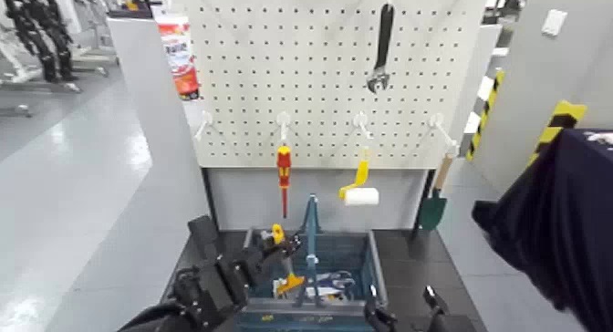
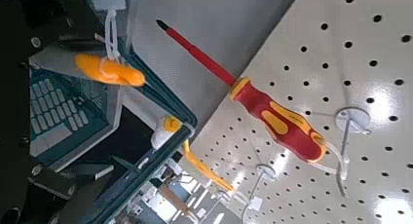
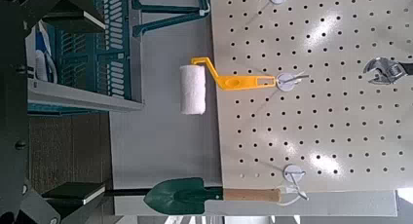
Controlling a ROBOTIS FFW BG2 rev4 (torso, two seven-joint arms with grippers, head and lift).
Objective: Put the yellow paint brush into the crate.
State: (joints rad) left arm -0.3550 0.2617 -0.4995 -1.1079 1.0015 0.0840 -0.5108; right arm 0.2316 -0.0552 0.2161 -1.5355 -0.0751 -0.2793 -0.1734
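Observation:
The yellow paint brush (image 2: 109,71) lies crosswise at my left gripper's tips, its grey band pointing away from the pegboard, directly above the inside of the crate (image 2: 146,88). In the head view the left gripper (image 1: 274,243) reaches over the near left corner of the dark blue-grey crate (image 1: 376,263), and the brush's handle (image 1: 276,233) shows yellow at its tips. The fingers stand apart on either side of the brush, so the gripper is open. My right gripper (image 1: 401,310) waits low at the crate's near right corner, fingers apart and empty.
The crate's tall middle handle (image 1: 311,235) rises beside the left gripper. An orange-yellow item (image 1: 290,283) and other small tools lie inside. On the pegboard (image 1: 328,80) hang a red-and-yellow screwdriver (image 1: 284,171), a roller (image 1: 360,194), a wrench (image 1: 381,48) and a small shovel (image 1: 434,208). A dark cloth drapes over something at the right.

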